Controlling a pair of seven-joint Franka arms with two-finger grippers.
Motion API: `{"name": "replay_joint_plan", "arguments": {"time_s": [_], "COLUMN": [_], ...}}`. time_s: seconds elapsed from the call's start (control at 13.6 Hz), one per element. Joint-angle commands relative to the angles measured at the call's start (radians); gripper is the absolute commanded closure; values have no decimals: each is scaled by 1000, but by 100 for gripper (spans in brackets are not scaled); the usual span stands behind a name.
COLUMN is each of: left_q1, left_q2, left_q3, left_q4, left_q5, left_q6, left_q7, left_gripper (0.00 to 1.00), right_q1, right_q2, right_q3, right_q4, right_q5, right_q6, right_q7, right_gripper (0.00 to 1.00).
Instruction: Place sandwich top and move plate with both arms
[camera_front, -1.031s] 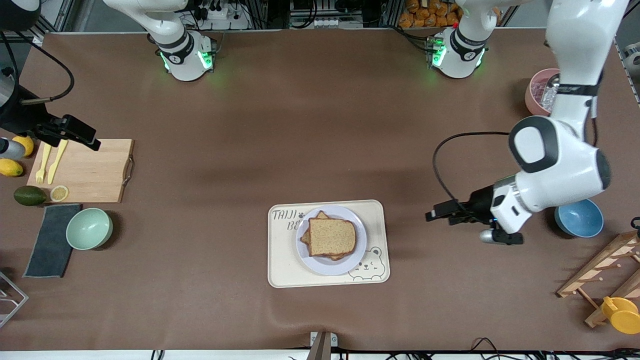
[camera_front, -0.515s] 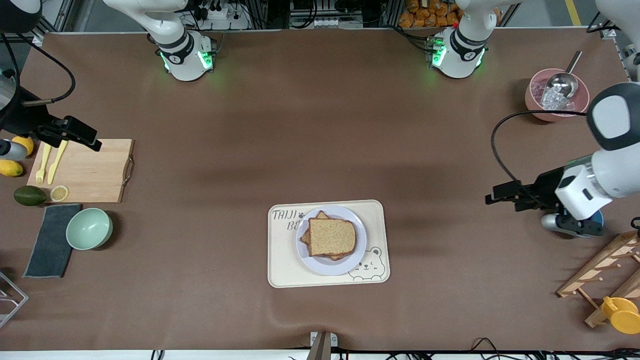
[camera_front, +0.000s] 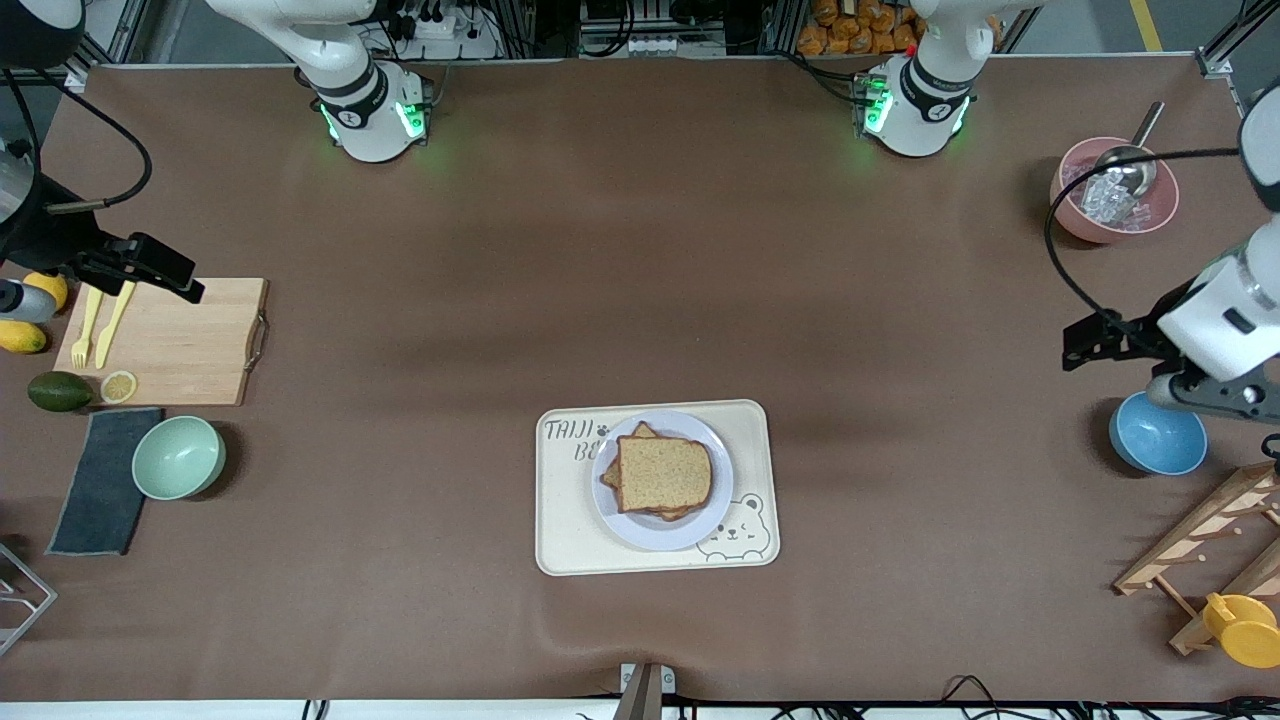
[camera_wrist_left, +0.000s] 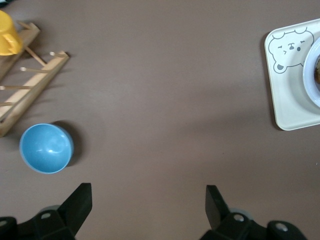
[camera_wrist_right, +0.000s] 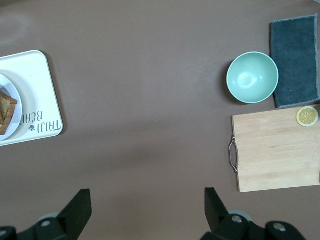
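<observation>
Sandwich top (camera_front: 664, 474) sits on the plate (camera_front: 700, 532), so both empty pincers gape: left pincer (camera_front: 1085, 340) over the table well away from it, right pincer (camera_front: 165, 270) likewise.

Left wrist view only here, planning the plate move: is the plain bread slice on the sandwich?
Observer: Yes, the tan wholemeal bread slice tops the stack on the small round pale plate.
Operator: Where's the right hand?
Observer: The right hand, open, hangs over the wooden cutting board at the right arm's end.
Operator: And mine?
Observer: The left hand, open, hangs over table between the round blue bowl and a pink bowl with a metal scoop.
</observation>
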Motion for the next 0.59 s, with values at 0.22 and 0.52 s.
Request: {"name": "replay_joint_plan", "arguments": {"time_s": [0.22, 0.52], "left_q1": [6, 11], "left_q2": [-95, -146], "left_q3": [2, 7], "left_q4": [-16, -25], "left_q5": [40, 37], "left_q6": [-101, -133], "left_q7": [-64, -120], "left_gripper": [0, 0], "right_q1": [3, 3], "right_q2": [9, 9], "right_q3": [2, 2], "right_q4": [15, 15], "right_q5": [-16, -16], "right_q6": [-11, -11], "right_q7": [17, 17], "right_gripper": [0, 0]}}
